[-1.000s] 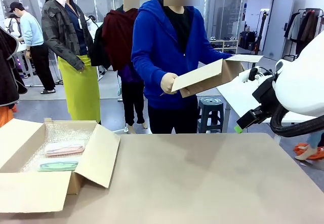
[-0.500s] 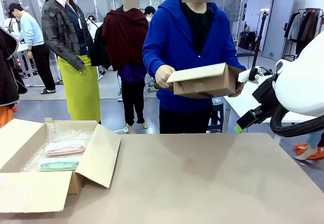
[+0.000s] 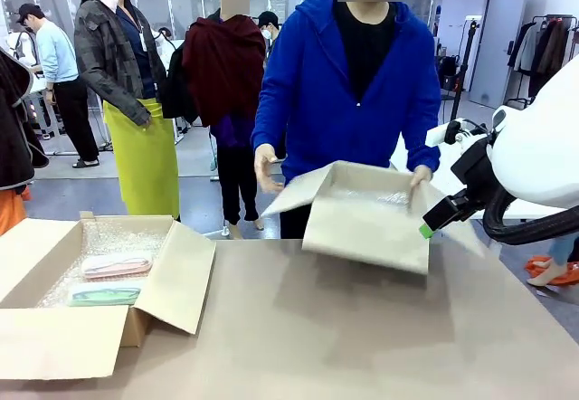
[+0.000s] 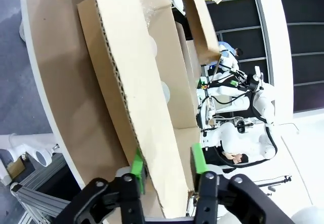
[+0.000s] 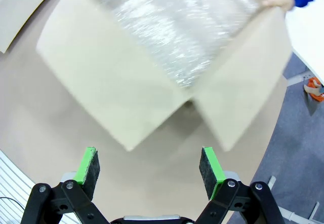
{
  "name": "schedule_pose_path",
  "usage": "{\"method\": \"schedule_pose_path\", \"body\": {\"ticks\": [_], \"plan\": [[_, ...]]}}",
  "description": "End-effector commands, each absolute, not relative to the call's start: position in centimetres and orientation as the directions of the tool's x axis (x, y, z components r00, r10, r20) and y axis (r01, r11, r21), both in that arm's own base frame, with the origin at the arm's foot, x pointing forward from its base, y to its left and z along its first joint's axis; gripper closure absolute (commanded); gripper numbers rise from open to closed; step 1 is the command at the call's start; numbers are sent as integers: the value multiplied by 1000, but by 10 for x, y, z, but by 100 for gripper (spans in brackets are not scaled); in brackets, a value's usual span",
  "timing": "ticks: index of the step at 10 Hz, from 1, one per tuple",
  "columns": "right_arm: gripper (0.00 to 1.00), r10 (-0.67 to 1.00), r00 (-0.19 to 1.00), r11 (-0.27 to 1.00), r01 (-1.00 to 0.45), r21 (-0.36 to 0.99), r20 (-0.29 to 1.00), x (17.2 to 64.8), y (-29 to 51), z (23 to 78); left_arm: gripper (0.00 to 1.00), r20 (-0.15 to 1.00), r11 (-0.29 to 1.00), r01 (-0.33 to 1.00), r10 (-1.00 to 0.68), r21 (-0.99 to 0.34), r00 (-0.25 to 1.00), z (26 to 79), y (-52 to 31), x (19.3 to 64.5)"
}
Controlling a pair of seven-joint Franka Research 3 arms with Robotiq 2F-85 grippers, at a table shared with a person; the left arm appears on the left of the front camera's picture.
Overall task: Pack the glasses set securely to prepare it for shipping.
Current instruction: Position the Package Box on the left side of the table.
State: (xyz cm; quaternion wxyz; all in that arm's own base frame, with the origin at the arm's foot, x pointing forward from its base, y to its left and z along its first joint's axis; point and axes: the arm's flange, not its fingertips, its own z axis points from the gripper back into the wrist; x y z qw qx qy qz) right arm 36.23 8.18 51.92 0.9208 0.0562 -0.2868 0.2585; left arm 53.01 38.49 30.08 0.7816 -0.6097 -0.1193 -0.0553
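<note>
Across the desk (image 3: 362, 328), a person lowers a second box (image 3: 366, 223) at far right. Pink case (image 3: 116, 265) and green case (image 3: 104, 294) lie in the left box (image 3: 176, 278). Left claw (image 4: 167, 165) straddles that box's flap; right claw (image 5: 149, 165) hangs wide open, empty. Best wait until the box settles.

The right gripper (image 5: 149, 168) hangs above the table with its jaws spread wide, nothing between the green pads (image 5: 211, 166). The left gripper (image 4: 167, 165) has its jaws set close on either side of a cardboard flap (image 4: 136, 102). The right arm (image 3: 534, 160) enters from the right side in the front view.
</note>
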Motion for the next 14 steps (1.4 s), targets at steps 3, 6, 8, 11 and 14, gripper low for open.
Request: {"method": "schedule_pose_path", "body": {"ticks": [3,6,8,11,14], "plan": [[0,428,712,871,-490,-43,557,361,85,520,0,299,298,264,78,-918,951,303,403,531],[0,428,712,871,-490,-43,557,361,85,520,0,538,484,463,18,-742,843,398,401,518],[0,428,712,871,-490,-43,557,361,85,520,0,621,513,577,-105,-636,777,451,354,495],[0,428,712,871,-490,-43,557,361,85,520,0,696,519,748,-349,-413,627,500,267,458],[0,428,712,871,-490,-43,557,361,85,520,0,680,465,856,-554,-226,480,518,176,417]]}}
